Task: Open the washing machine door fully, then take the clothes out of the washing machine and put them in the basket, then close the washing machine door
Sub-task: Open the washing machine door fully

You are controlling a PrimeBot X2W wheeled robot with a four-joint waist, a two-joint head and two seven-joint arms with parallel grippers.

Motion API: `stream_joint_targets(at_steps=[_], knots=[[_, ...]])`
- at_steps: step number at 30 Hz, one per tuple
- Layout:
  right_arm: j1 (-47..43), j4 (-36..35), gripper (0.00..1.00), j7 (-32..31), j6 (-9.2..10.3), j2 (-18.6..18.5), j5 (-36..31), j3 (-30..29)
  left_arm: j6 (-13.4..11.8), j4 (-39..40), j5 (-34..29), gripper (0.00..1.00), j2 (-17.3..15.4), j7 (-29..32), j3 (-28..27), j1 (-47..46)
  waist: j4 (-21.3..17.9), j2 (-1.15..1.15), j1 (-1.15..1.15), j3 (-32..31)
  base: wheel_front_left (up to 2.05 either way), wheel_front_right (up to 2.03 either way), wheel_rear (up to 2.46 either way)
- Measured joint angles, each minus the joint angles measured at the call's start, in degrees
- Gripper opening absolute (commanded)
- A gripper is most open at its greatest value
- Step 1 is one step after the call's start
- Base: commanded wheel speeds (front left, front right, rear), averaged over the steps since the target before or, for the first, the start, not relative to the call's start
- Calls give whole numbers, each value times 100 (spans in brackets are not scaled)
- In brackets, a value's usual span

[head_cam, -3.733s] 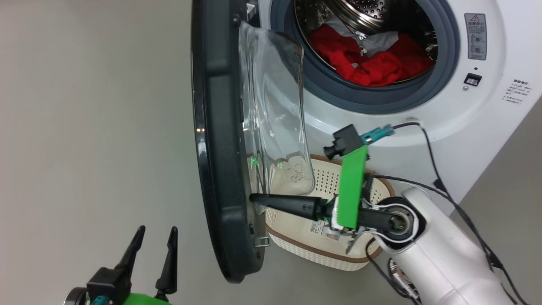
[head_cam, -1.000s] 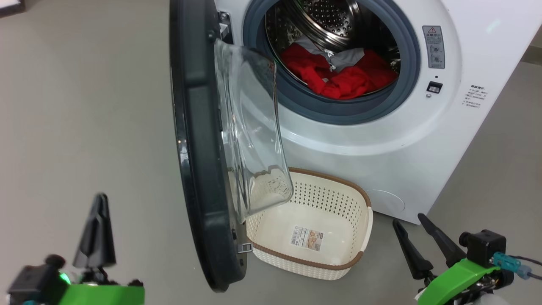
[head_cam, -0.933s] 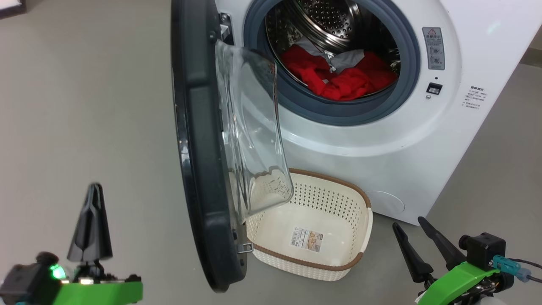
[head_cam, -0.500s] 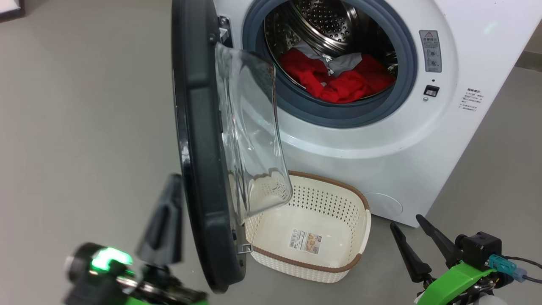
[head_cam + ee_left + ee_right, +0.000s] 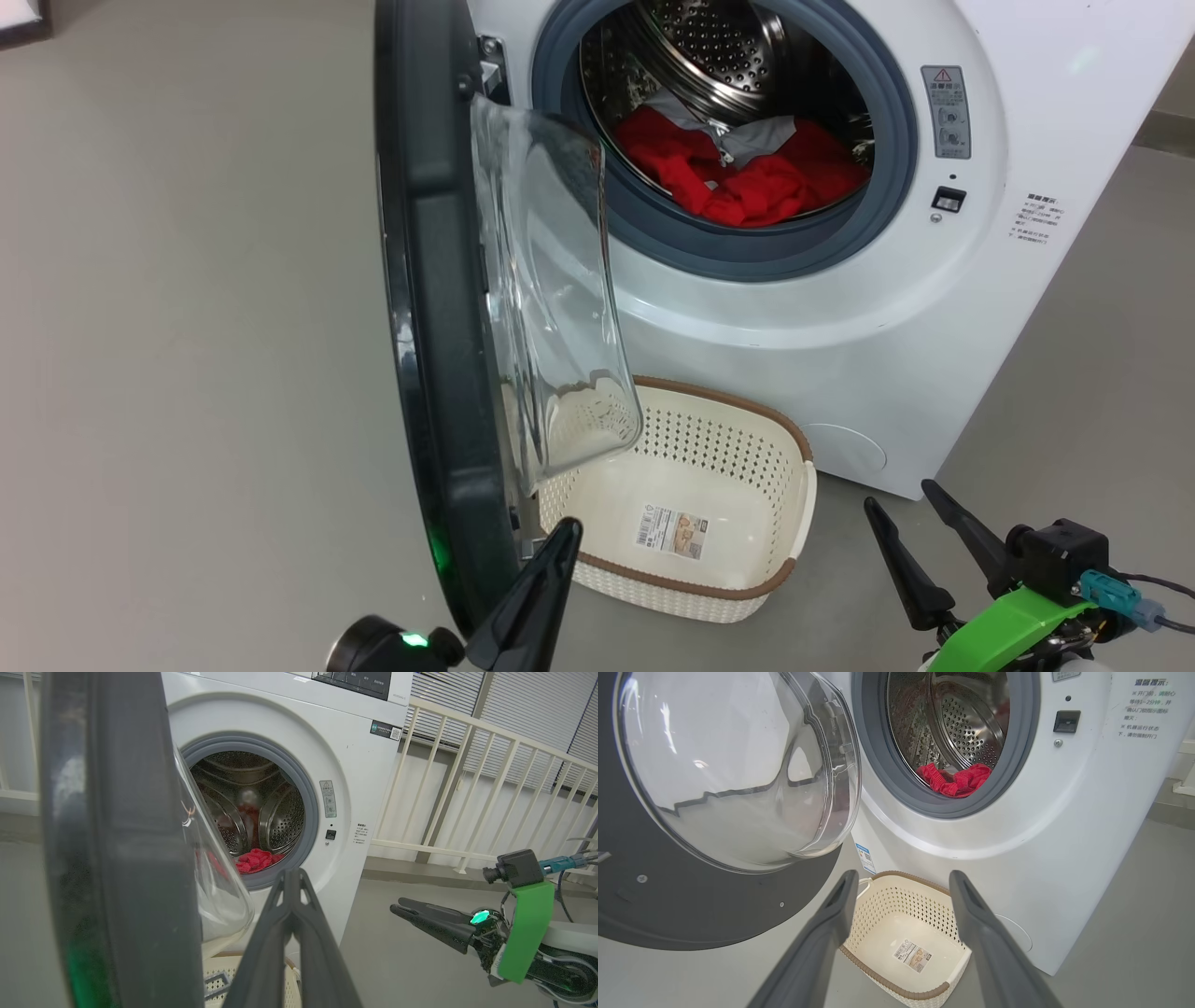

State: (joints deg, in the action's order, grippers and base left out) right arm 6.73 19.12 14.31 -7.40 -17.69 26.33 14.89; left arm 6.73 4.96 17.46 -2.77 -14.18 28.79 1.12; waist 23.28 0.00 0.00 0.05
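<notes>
Laundry area, plain and utilitarian. A front-loading washer (image 5: 794, 317) stands on a bare grey floor (image 5: 187, 373) with a basket (image 5: 728, 439) at its foot. A cream railing (image 5: 467, 722) and slatted blinds (image 5: 537, 714) run behind.

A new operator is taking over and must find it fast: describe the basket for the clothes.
Find the white washing machine; its black-rimmed door hangs open on the left. On the floor at the machine's foot, partly under that door, sits the basket. Unlike the smooth white machine and dark door, it is a cream tub full of holes, with a brown rim and a sticker inside.
</notes>
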Motion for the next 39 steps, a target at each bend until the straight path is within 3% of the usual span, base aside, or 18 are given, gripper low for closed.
stream_joint_targets(at_steps=[8,20,31,39], knots=[[0,-9,100,0,0,13,-107,-37,-200,-550,213,0,-10,57,-142,-37,18,0,0,15,0,0,0],[0,-30,100,0,0,26,-109,-42,-304,-883,358,0,-94,48,-509,-171,112,0,0,93,0,0,0],[16,-45,100,0,0,7,-109,124,-604,-1328,554,0,-452,40,-1373,-400,135,0,0,250,0,0,0],[73,-33,100,0,0,-29,-109,194,-655,-1791,634,0,-730,-11,-2025,-713,112,0,0,385,0,0,0]])
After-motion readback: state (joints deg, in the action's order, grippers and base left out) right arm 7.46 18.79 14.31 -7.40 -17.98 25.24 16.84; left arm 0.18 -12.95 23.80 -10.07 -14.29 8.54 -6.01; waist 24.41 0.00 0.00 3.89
